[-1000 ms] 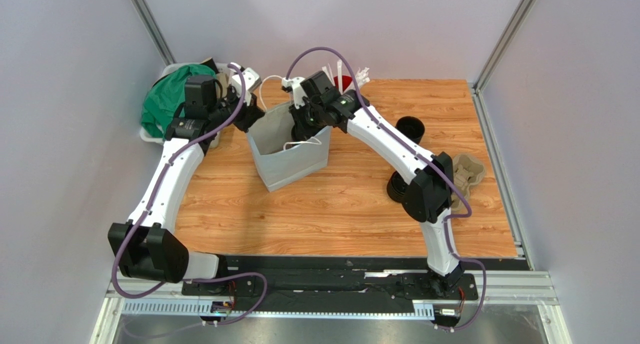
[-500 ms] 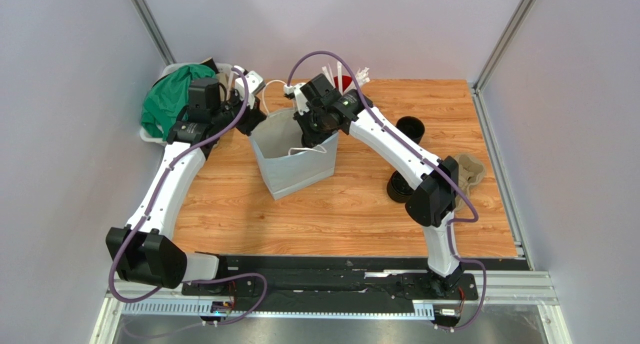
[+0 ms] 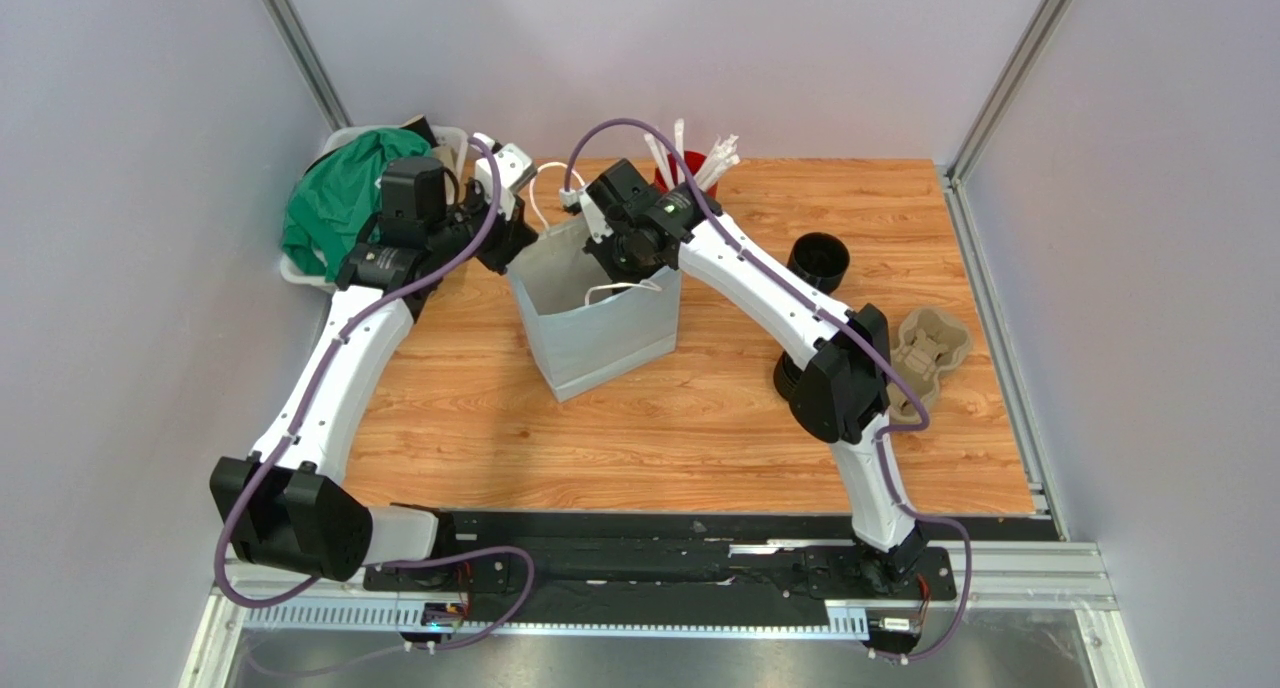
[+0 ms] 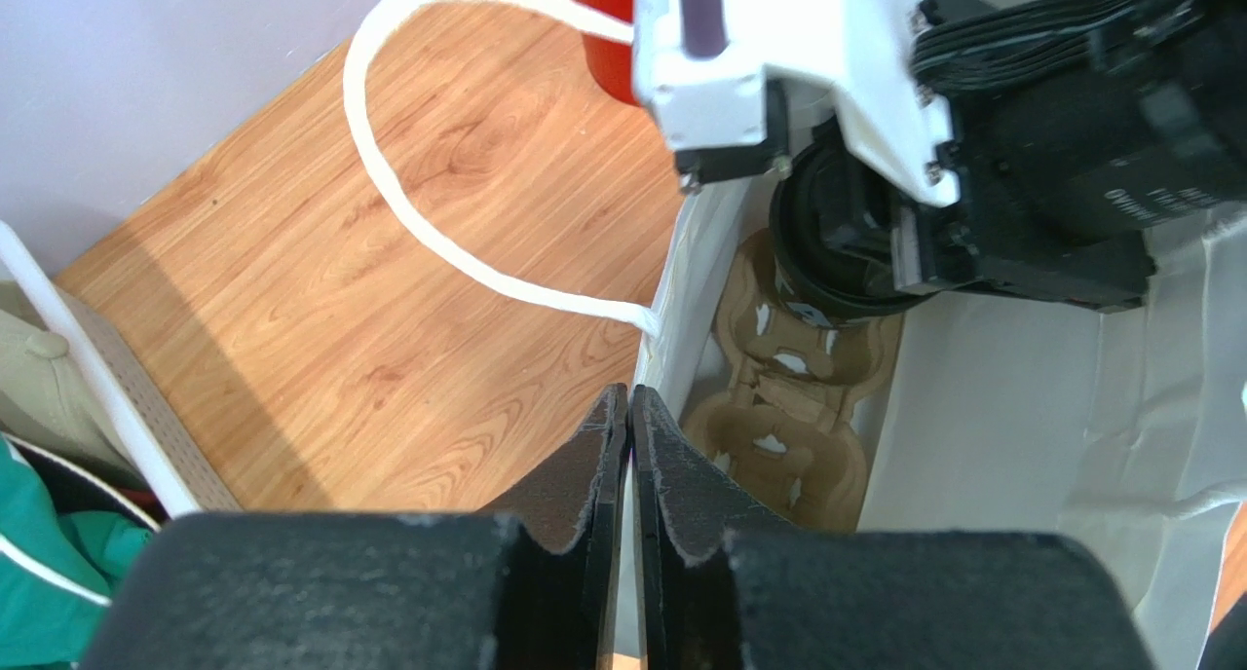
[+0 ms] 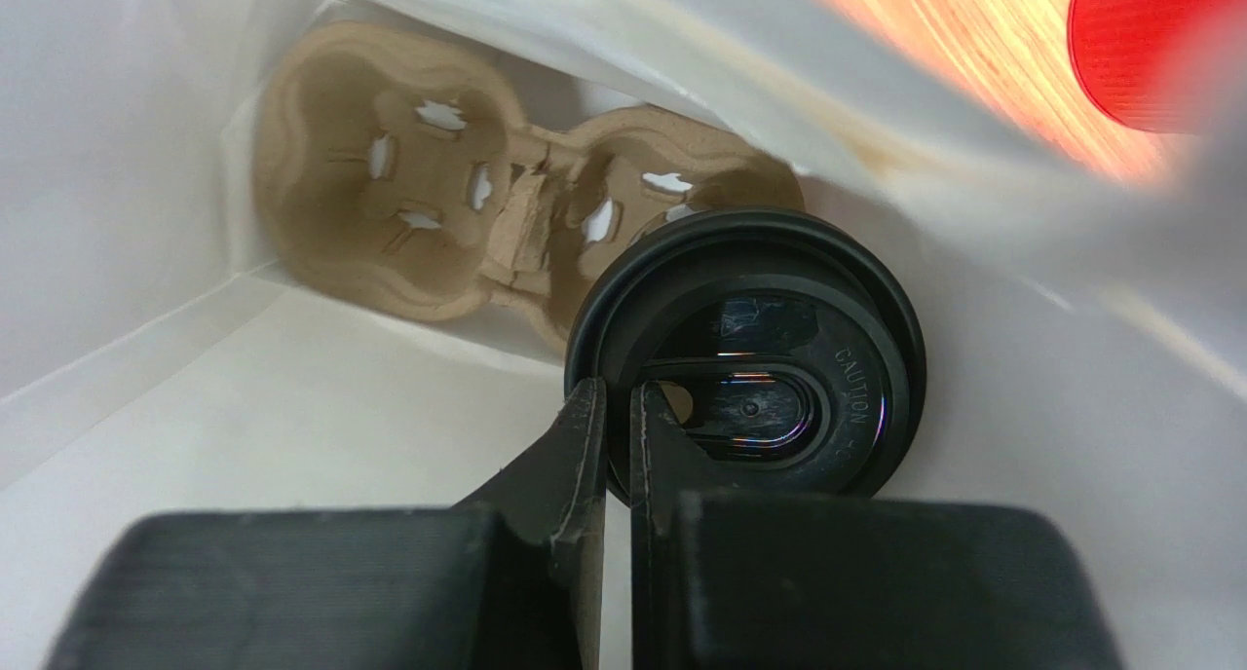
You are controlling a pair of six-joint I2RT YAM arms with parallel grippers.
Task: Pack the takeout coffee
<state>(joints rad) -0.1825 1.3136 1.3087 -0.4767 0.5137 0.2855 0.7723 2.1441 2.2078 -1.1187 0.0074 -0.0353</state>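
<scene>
A white paper bag [image 3: 597, 328] stands open on the table. My left gripper [image 3: 514, 247] is shut on its left rim, which also shows in the left wrist view [image 4: 630, 407]. My right gripper [image 5: 615, 400] is inside the bag, shut on the lid rim of a black lidded coffee cup [image 5: 761, 363]. It holds the cup over the right slot of a brown pulp carrier [image 5: 425, 188] on the bag floor. The left wrist view shows the same cup [image 4: 827, 269] and carrier [image 4: 783, 400]. A second black cup [image 3: 819, 258] stands at the right. A third [image 3: 787, 376] is partly hidden behind my right arm.
A red cup of white straws [image 3: 688, 165] stands just behind the bag. Another brown carrier [image 3: 935, 349] lies at the right edge. A white bin with green cloth [image 3: 343, 201] is at the back left. The bag's rope handle [image 4: 425, 232] loops over the wood.
My right gripper has gone lower into the bag with the cup, and its elbow has swung left. The bag has shifted slightly right. My left gripper still holds the rim.
</scene>
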